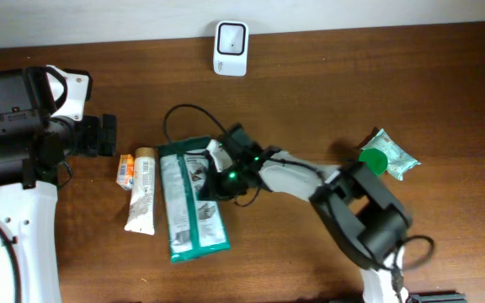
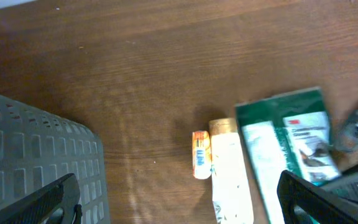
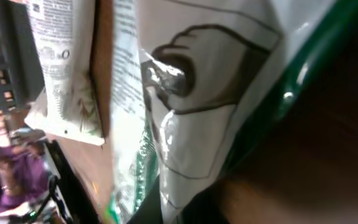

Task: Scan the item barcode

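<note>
While the right tool (image 1: 226, 175) sits closed at its right edge, a green pouch (image 1: 188, 206) lies flat near the middle of the surface (image 1: 327, 93).

Seen from the right wrist, the pouch's white-and-green film is puckered close to the lens; whether the closed jaws pinch it cannot be told. A cream tube (image 1: 141, 195) lies just left of the pouch, with a small orange packet (image 1: 125, 170) beside it. A white scanner (image 1: 230, 38) stands at the far edge, well apart. A green-capped packet (image 1: 390, 158) rests toward the right edge. Near the left edge the left tool (image 1: 103, 135) is spread wide, holding nothing.
</note>
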Motion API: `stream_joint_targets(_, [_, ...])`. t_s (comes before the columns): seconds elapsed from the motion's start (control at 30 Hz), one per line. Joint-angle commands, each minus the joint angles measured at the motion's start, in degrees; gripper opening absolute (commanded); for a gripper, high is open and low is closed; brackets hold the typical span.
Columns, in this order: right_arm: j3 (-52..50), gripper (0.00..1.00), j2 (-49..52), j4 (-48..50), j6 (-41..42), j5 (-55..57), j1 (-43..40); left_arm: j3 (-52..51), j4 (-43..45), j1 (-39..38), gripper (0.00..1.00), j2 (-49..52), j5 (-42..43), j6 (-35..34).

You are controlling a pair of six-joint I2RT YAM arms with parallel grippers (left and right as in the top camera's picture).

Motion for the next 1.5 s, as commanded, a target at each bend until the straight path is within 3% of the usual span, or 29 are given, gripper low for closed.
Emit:
stream_joint_targets(0.0, [1.49,0.04,-11.56,-9.88,-7.67,11.56,-0.9,0.48,-0.04,0.11,0.99,-0.76,0.61,0.87])
stream_joint_targets(0.07, [4.85,0.04,-16.96,-22.16,-12.94,21.35,-0.85,0.48,-0.04,0.11,0.99,-0.76,0.61,0.87])
stream_joint_targets(0.2, [14.01,0.04,-17.59,-44.06,-15.54,38.27,-0.85,0.48,-0.04,0.11,0.99,-0.76,0.61,0.87])
stream_joint_targets(0.33, [14.99,0.04,-17.05,-52.87,-15.52,46.53,-0.9,0.48,-0.04,0.11,0.99,-0.76,0.61,0.87])
stream_joint_targets(0.7, [14.99,0.04,-8.9,-51.41,-15.52,44.26,-0.85,0.48,-0.04,0.11,0.99,-0.76,0.61,0.87])
stream_joint_targets(0.73, [14.99,0.07,-8.9,-51.06,-15.54,43.28,-0.85,0.48,-0.04,0.11,0.99,-0.76,0.61,0.87])
stream_joint_targets(0.83, [14.95,0.34,-8.85,-48.83,-15.52,40.13,-0.85,0.48,-0.04,0.11,0.99,-0.76,0.61,0.87])
stream_joint_targets(0.87, [14.86,0.39,-8.57,-47.25,-15.5,38.34,-0.85,0.48,-0.04,0.11,0.99,-0.76,0.61,0.87])
stream_joint_targets(0.93, [14.19,0.36,-6.88,-42.88,-15.5,34.75,-0.85,0.48,-0.04,0.11,0.99,-0.76,0.61,0.87])
stream_joint_targets(0.97, [14.19,0.27,-5.38,-41.27,-15.5,33.07,-0.85,0.48,-0.04,0.11,0.99,-0.76,0.61,0.87])
stream_joint_targets(1.0, [14.19,0.25,-3.76,-40.11,-15.47,31.93,-0.9,0.48,-0.02,0.11,0.99,-0.76,0.61,0.87])
stream_joint_targets(1.17, [14.19,0.37,-2.21,-40.13,-15.32,29.05,-4.42,0.48,-0.04,0.11,0.99,-0.76,0.61,0.87])
stream_joint_targets(1.47, [14.19,0.37,-2.21,-38.77,-17.03,28.59,-6.58,0.48,-0.04,0.11,0.99,-0.76,0.61,0.87])
